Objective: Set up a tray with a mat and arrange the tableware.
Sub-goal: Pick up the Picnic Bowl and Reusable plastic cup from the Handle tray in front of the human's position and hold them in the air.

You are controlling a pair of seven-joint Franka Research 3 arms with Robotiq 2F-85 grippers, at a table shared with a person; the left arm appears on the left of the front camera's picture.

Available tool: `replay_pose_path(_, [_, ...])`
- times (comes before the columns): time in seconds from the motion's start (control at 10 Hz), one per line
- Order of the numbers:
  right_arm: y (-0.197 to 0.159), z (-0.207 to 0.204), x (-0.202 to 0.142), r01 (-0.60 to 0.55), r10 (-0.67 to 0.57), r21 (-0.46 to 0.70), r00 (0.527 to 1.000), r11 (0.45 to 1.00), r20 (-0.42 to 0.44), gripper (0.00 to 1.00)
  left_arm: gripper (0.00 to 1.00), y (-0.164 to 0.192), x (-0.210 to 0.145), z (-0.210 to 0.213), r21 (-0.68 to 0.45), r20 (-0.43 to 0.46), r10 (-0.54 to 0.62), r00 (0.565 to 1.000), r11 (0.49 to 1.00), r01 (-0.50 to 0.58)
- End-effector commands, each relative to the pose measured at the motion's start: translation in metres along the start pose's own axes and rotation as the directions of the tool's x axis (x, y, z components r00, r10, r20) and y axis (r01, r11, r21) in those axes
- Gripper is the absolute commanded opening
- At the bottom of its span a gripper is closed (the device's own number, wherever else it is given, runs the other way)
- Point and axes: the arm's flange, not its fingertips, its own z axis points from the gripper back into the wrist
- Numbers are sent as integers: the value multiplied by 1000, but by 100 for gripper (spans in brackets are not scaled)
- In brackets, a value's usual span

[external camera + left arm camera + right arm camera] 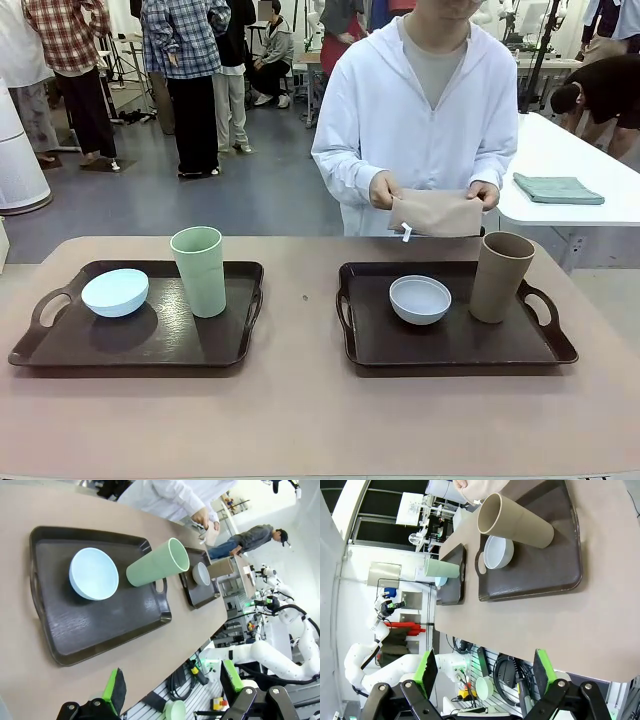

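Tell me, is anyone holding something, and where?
The person's hands hold the tan mat by its upper corners. The left gripper and right gripper are open, holding nothing.

A beige worktop (300,420) stretches across the foreground. Behind it stands a person in a white zip jacket (420,110). Beside that person, a white side worktop (575,160) carries a folded grey-green cloth (558,189). Farther back, people in plaid shirts (190,50) stand on the grey floor (250,200), and someone in dark clothes (605,90) bends over.
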Motion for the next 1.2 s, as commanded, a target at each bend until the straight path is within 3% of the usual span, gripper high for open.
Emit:
replay_pose_path(0.0, [1,0,2,-11,11,26,1000,1000,10,100,100,0,1,1,-8,11,6,1000,1000,-6])
replay_pose_path(1.1, [1,0,2,-11,11,26,1000,1000,10,100,100,0,1,1,-8,11,6,1000,1000,-6])
